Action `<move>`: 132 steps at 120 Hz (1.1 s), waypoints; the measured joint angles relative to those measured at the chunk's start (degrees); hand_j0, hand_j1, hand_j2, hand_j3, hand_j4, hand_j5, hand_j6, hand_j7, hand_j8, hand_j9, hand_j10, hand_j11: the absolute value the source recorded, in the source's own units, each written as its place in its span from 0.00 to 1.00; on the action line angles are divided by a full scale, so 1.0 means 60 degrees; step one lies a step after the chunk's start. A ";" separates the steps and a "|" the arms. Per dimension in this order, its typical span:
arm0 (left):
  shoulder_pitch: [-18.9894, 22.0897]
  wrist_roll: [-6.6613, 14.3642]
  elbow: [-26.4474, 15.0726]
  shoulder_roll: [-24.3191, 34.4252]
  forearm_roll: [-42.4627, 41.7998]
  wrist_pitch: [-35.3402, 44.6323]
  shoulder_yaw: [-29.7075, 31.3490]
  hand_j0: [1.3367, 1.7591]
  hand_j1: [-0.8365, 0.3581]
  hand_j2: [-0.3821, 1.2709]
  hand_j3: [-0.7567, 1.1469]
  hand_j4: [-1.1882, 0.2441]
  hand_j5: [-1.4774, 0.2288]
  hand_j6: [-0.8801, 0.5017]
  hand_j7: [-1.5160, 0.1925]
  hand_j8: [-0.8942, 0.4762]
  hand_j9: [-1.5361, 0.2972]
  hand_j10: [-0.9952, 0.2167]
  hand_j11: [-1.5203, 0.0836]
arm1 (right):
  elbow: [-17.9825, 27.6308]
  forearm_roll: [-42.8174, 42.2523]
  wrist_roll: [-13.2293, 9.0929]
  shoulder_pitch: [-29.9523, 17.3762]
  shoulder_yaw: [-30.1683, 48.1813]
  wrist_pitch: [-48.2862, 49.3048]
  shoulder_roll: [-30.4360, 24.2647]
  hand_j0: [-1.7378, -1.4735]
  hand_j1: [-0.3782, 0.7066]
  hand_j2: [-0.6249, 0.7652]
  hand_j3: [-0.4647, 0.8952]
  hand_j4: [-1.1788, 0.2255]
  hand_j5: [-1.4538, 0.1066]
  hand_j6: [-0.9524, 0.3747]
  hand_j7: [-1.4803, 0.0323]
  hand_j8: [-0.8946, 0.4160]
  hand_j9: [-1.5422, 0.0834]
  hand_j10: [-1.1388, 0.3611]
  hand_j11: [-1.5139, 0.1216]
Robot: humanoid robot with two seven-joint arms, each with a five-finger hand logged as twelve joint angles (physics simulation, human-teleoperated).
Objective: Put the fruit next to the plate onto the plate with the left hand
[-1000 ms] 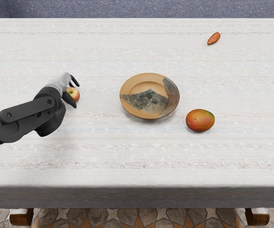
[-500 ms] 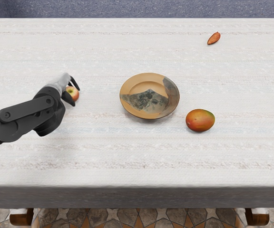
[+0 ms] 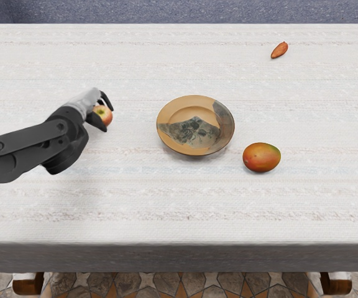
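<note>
A small red-yellow apple [image 3: 104,114] sits in the curled fingers of my left hand [image 3: 98,110], left of the plate and a little above the tablecloth. The arm comes in from the left edge. The ochre plate [image 3: 178,112] with a dark painted patch lies at the table's middle, with nothing on it. A larger orange-red mango [image 3: 261,157] rests on the cloth just off the plate's lower right rim. The right hand does not show.
A small brown almond-shaped fruit [image 3: 279,49] lies at the far right of the table [image 3: 179,205], which wears a white cloth. The table's front edge runs across the lower part of the view.
The left hand has lifted slightly and shifted right toward the plate, carrying the apple with it. The mango and plate have not moved.
</note>
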 joint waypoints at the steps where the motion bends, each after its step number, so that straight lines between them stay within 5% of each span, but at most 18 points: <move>1: -0.0027 -0.0001 -0.0054 0.0007 -0.0004 0.0000 -0.0002 0.75 0.38 0.46 0.40 0.46 0.25 0.43 0.29 0.47 0.28 0.40 0.31 | -0.0001 0.0000 0.0000 0.0000 0.0000 0.0000 0.0000 0.30 0.03 0.45 0.34 0.84 0.93 0.72 0.98 0.68 0.95 0.76 0.93; 39: -0.0872 -0.0005 -0.1774 0.0037 -0.0025 -0.0001 -0.0238 0.75 0.42 0.43 0.40 0.44 0.23 0.43 0.27 0.47 0.26 0.38 0.29 | 0.0000 0.0000 0.0000 0.0003 0.0000 0.0010 0.0000 0.30 0.03 0.45 0.34 0.84 0.93 0.72 0.98 0.68 0.95 0.76 0.93; 49: -0.1071 -0.0007 -0.1959 -0.0280 -0.0075 -0.0013 -0.0247 0.75 0.41 0.49 0.40 0.44 0.22 0.44 0.26 0.46 0.26 0.37 0.29 | 0.0002 0.0000 -0.0001 0.0005 0.0000 0.0010 0.0000 0.30 0.03 0.45 0.34 0.84 0.93 0.72 0.98 0.68 0.95 0.76 0.93; 62: -0.1354 -0.0016 -0.2050 -0.0660 -0.0133 -0.0031 -0.0249 0.75 0.45 0.41 0.40 0.42 0.21 0.43 0.26 0.45 0.26 0.35 0.29 | 0.0002 -0.0006 -0.0003 0.0030 -0.0078 0.0001 0.0000 0.30 0.03 0.45 0.34 0.84 0.93 0.72 0.98 0.68 0.95 0.76 0.93; 77: -0.1530 -0.0017 -0.2049 -0.1083 -0.0179 -0.0043 -0.0248 0.75 0.44 0.42 0.40 0.41 0.21 0.42 0.26 0.43 0.26 0.33 0.29 | 0.0002 -0.0003 -0.0009 0.0048 -0.0167 -0.0002 0.0000 0.30 0.03 0.45 0.34 0.84 0.93 0.72 0.98 0.68 0.95 0.76 0.93; 90: -0.1607 -0.0018 -0.1622 -0.1811 -0.0235 -0.0090 -0.0233 0.75 0.46 0.42 0.40 0.41 0.22 0.41 0.27 0.42 0.26 0.32 0.29 | 0.0002 -0.0010 -0.0010 0.0085 -0.0199 -0.0003 0.0000 0.30 0.03 0.45 0.34 0.84 0.93 0.72 0.98 0.68 0.95 0.76 0.93; 101: -0.1572 -0.0014 -0.0874 -0.2310 -0.0259 -0.0169 -0.0192 0.75 0.42 0.51 0.40 0.41 0.22 0.41 0.26 0.43 0.26 0.28 0.28 | 0.0002 -0.0013 -0.0007 0.0102 -0.0211 -0.0004 0.0000 0.30 0.03 0.45 0.34 0.84 0.93 0.72 0.98 0.68 0.95 0.76 0.93; 132: -0.1547 0.0002 0.0596 -0.3204 -0.0229 -0.0253 -0.0118 0.75 0.43 0.51 0.40 0.38 0.22 0.41 0.25 0.40 0.26 0.22 0.28 | 0.0002 -0.0015 -0.0009 0.0118 -0.0219 -0.0004 0.0000 0.30 0.03 0.45 0.34 0.84 0.93 0.72 0.98 0.68 0.95 0.76 0.93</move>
